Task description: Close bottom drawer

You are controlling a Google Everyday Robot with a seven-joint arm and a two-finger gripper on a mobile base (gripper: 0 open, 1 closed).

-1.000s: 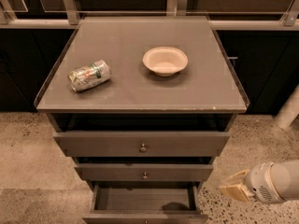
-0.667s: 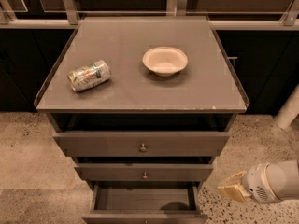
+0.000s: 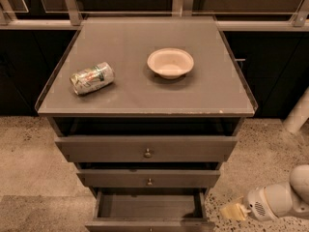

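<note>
My arm comes in low from the right of the grey flat-topped table (image 3: 145, 98), its white rounded wrist housing (image 3: 270, 203) tilted steeply downward just above the speckled floor. My tan-tipped claw (image 3: 233, 210) points left toward the table's lower front, just beside its right corner and apart from it. I cannot tell whether the claw is apart or together.

Compared with a second ago, my wrist and claw sit lower and a little farther left, closer to the table. The table's drawers and what lies on its top have not shifted.

The grey-brown bottom drawer (image 3: 149, 223) is the lowest of three in the table's front, under the mid-width middle drawer (image 3: 120, 179). It stands pulled out toward the camera, farther than the two above it, with its bare inside showing. Its long axis runs left to right, and its flat front faces the camera.

On the table's top a crushed drink can (image 3: 91, 78) lies on its side at the left, and a pale round bowl (image 3: 170, 63) stands upright near the middle.
</note>
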